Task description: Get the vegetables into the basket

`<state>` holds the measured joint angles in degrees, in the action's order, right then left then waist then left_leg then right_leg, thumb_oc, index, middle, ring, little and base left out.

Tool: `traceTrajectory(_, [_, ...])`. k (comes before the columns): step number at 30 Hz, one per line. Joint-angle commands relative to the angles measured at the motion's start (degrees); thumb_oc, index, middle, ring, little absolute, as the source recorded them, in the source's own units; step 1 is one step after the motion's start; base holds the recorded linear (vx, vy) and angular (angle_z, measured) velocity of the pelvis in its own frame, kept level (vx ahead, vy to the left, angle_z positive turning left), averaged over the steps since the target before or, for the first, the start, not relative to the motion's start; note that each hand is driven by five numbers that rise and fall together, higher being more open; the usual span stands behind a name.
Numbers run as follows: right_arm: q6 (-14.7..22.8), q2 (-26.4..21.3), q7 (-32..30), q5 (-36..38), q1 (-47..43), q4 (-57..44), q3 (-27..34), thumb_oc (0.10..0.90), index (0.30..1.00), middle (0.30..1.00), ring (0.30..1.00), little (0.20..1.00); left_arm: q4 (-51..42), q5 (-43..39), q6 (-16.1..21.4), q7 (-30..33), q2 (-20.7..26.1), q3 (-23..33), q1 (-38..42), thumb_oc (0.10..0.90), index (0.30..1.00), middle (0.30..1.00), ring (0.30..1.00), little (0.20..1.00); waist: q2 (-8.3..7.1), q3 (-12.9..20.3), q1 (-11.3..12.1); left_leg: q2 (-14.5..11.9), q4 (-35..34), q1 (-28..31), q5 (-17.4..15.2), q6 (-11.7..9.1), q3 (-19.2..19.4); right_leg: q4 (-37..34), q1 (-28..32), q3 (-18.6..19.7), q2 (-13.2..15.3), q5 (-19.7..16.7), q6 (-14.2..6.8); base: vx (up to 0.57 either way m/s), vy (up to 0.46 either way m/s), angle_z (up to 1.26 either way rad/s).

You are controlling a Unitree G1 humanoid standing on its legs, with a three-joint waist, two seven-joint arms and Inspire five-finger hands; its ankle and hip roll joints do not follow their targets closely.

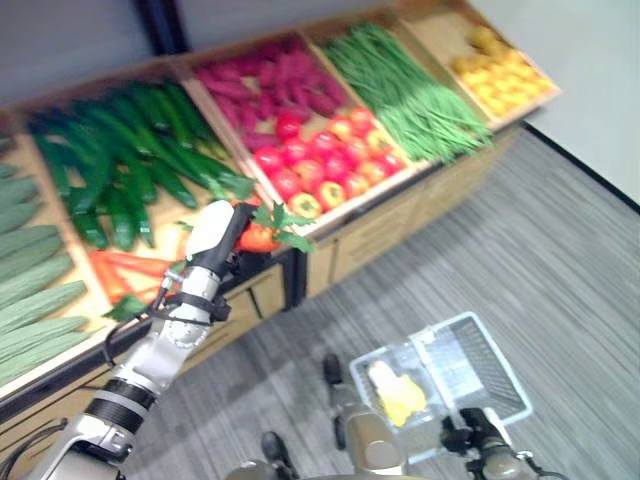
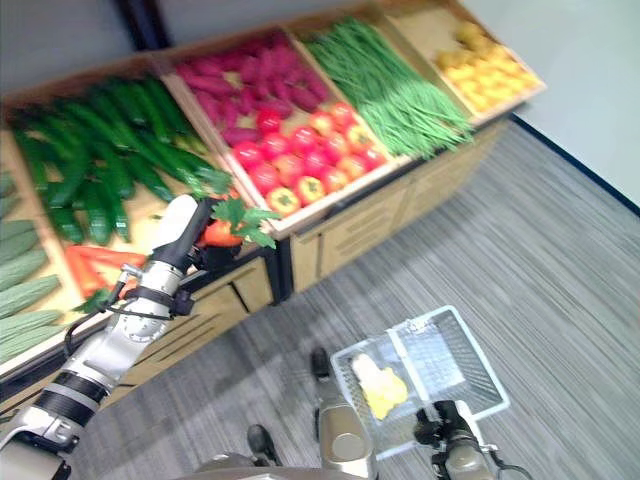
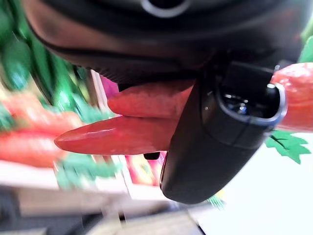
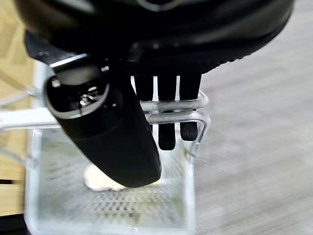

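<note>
Fingers of left hand (image 1: 222, 238) clamp carrots (image 3: 117, 134) (raised); right hand (image 4: 166, 98) grips basket (image 4: 188, 196).

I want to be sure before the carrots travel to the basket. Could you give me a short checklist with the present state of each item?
1. Left hand holds the carrots: ok, its thumb and fingers are curled round two of them in the left wrist view.
2. Carrots lifted off the carrot bin: ok, they hang above its front edge.
3. Right hand holds the basket's handle: ok, fingers are hooked over the wire handles.
4. Basket has room: ok, one yellow item lies inside.
5. Grip firm enough for the trip: cannot tell.
</note>
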<state>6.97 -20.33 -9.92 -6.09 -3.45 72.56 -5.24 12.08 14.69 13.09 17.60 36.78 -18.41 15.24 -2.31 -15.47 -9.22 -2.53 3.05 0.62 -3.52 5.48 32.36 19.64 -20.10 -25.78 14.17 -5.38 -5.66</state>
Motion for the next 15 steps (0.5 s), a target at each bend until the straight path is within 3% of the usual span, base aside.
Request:
traceTrajectory(1, [0.23,-4.53,-1.24,-2.06,4.66,0.60,-2.41,0.400,0.300,0.300,0.300,0.300,-8.75,-0.56,3.01,2.73,5.08,8.25,1.97,0.400,0.300,0.300,0.300,0.300,-1.87,5.20,3.20,-1.50,-3.72,3.26,0.14,-5.92,-1.35,1.04,10.12,5.62,6.86,0.13,-5.64,-0.14,0.060,-1.83])
traceTrajectory(2, [0.17,-4.65,-1.24,-2.54,4.55,0.86,-2.71,0.400,0.300,0.300,0.300,0.300,-9.82,-0.45,3.16,2.00,5.61,8.82,1.19,0.400,0.300,0.300,0.300,0.300,-1.93,5.52,3.46,-1.73,-3.85,3.60,0.33,-5.77,0.64,2.99,10.63,5.54,6.61,0.56,-5.76,-0.09,-0.035,-1.58])
traceTrajectory(3, [0.11,-4.36,-1.09,-2.99,4.79,1.23,-3.08,0.400,0.300,0.300,0.300,0.300,-9.91,-0.29,3.14,1.34,5.97,9.53,0.33,0.400,0.300,0.300,0.300,0.300,-2.45,6.64,3.64,-1.90,-4.07,4.05,0.59,-6.04,3.46,0.00,12.99,5.30,5.14,0.82,-5.85,-0.03,-0.113,-1.33])
traceTrajectory(4, [0.13,-4.18,-1.20,-2.94,4.89,1.23,-3.17,0.400,0.300,0.300,0.300,0.300,-9.87,-0.11,3.23,1.43,5.90,9.89,-0.14,0.400,0.300,0.300,0.300,0.300,-2.52,6.80,3.67,-2.26,-4.15,4.53,0.79,-6.29,4.88,-2.09,13.48,5.02,4.65,-0.03,-5.92,-0.01,-0.174,-0.97])
traceTrajectory(6, [0.17,-4.08,-1.14,-3.04,5.37,1.46,-3.43,0.400,0.300,0.300,0.300,0.300,-9.35,-0.26,3.28,1.38,5.51,10.33,-0.25,0.400,0.300,0.300,0.300,0.300,-2.56,7.46,3.25,-3.12,-3.60,4.63,1.35,-7.32,6.91,-7.54,14.78,4.42,2.51,1.63,-5.33,0.02,-0.223,-1.22])
traceTrajectory(8, [0.30,-4.25,-1.10,-2.67,5.99,1.20,-3.19,0.400,0.300,0.300,0.300,0.300,-8.42,-0.52,3.44,1.33,4.42,9.65,0.30,0.400,0.300,0.300,0.300,0.300,-2.44,8.05,2.47,-5.05,-2.48,4.11,2.78,-9.45,8.33,-14.64,17.04,4.79,-0.70,2.42,-4.40,0.06,-0.297,-0.80])
traceTrajectory(15, [0.62,-5.86,-1.61,-1.70,6.60,0.45,-2.26,0.400,0.300,0.300,0.300,0.300,-7.97,-1.18,3.87,1.09,2.46,7.59,1.73,0.400,0.300,0.300,0.300,0.300,-1.74,7.65,0.59,-8.46,-0.54,3.59,4.68,-12.17,9.96,-18.03,18.35,6.12,-3.86,3.31,-3.01,0.04,-0.162,-0.27])
